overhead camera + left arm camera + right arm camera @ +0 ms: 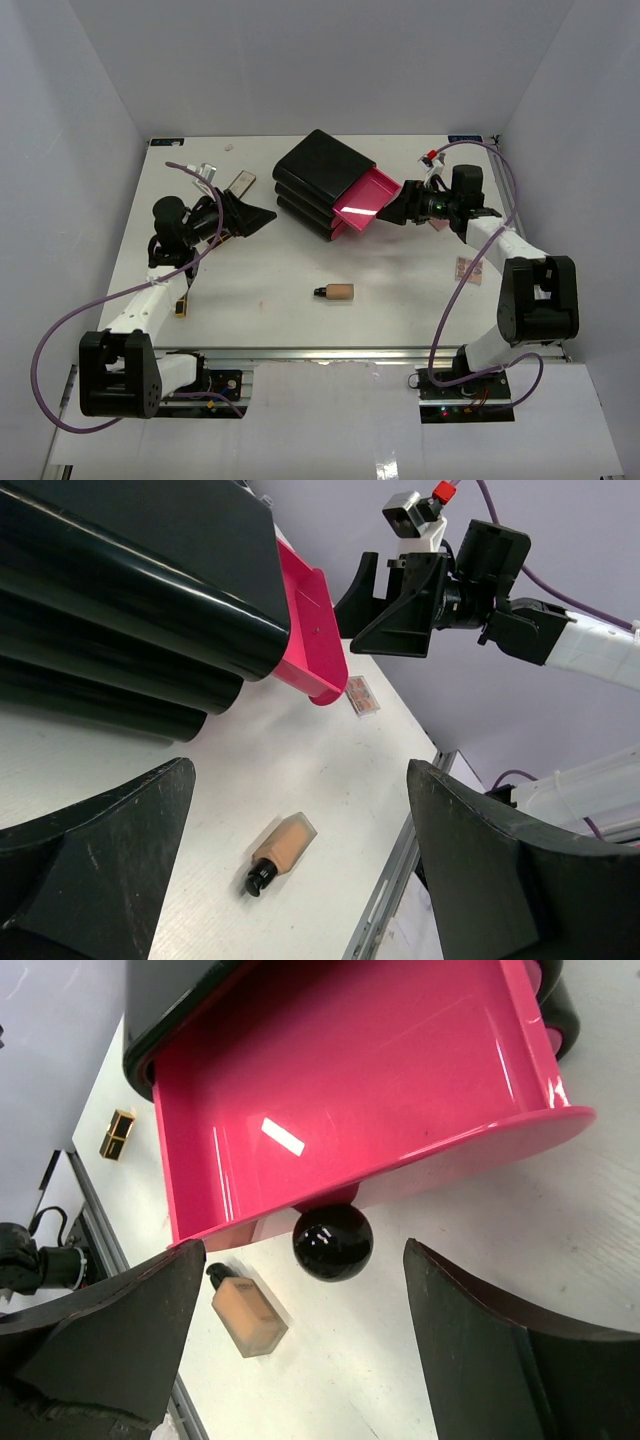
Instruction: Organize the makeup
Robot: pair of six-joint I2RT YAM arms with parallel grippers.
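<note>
My right pincer (302, 1260) is spread and holds nothing, facing the black knob (332, 1242) of the open pink drawer (350, 1110). The left pincer (300, 770) is spread too. I'd back off straight, leaving the drawer unbumped, then go for the foundation bottle (247, 1313) — beige, dark-capped, on its side on the table (560, 1220) near the drawer.
</note>
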